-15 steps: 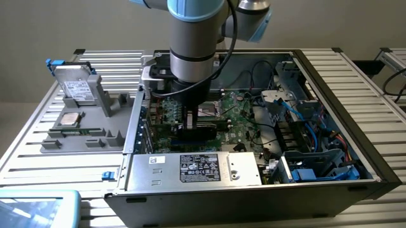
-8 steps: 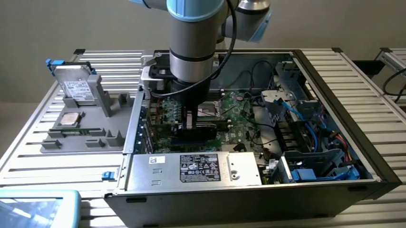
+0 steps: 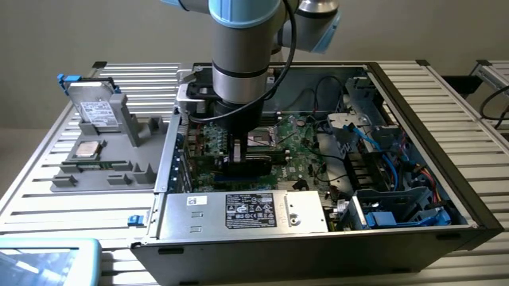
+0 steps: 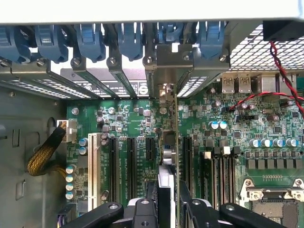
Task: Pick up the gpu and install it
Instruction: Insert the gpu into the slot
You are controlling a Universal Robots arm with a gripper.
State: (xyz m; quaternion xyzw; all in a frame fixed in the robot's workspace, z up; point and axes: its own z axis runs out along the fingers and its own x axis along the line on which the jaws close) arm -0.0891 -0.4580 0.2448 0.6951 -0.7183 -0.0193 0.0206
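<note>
While the open computer case [image 3: 413, 149] fills the exterior frame's centre, I've got the gripper [image 3: 238, 156] down over its green motherboard [image 4: 128, 118], fingers [image 4: 197, 213] clamped on the gpu [image 4: 167, 156], edge-on at frame centre among the slots.

Green motherboard [image 4: 142, 123], blue retention clips [image 4: 90, 38], black hand [image 4: 164, 209].

The gpu [image 4: 166, 156] is standing on edge between the jaws, over the motherboard [image 3: 298, 140] inside the computer case [image 3: 413, 95]; the parts tray [image 3: 104, 173] is sitting well apart on the table [image 3: 47, 202].
</note>
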